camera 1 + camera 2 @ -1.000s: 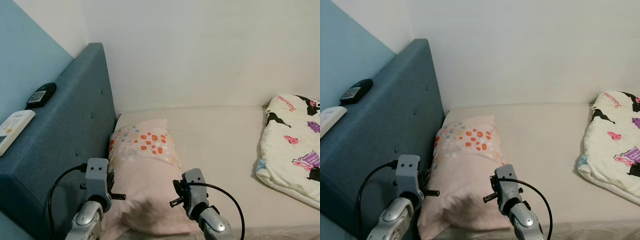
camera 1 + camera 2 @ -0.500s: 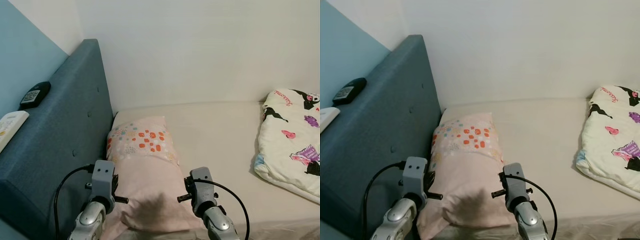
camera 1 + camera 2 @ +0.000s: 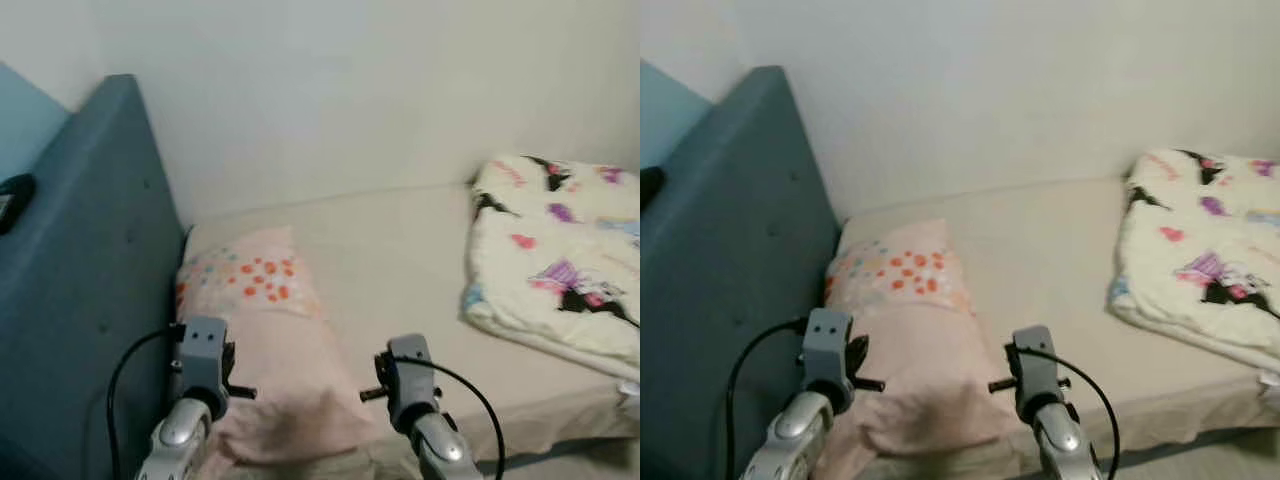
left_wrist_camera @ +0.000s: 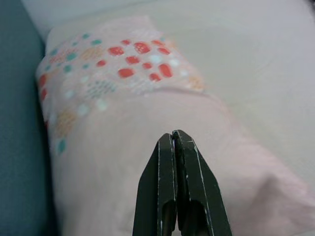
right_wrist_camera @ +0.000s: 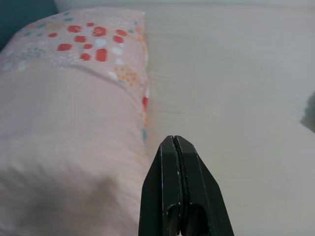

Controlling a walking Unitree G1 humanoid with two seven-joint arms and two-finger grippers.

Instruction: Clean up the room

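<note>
A pink pillow (image 3: pixel 260 340) with orange and teal dots lies at the head of the cream bed (image 3: pixel 400 260), against the blue headboard (image 3: pixel 80 260). A white quilt (image 3: pixel 560 250) with cartoon prints is bunched at the bed's right side. My left gripper (image 4: pixel 175 140) is shut and hangs just above the pillow's near end (image 4: pixel 113 162). My right gripper (image 5: pixel 173 142) is shut too, over the sheet beside the pillow's right edge (image 5: pixel 74 113). Both wrists (image 3: pixel 203 360) (image 3: pixel 408 375) show low in the eye views.
A black remote (image 3: pixel 12 192) lies on top of the headboard at the far left. A white wall (image 3: pixel 350 90) runs behind the bed. The bed's front edge (image 3: pixel 1180 410) drops to grey floor at the lower right.
The whole view has swung to the right: headboard and pillow slid left, more of the quilt came in. The white remote left the view. Both grippers have moved and turned.
</note>
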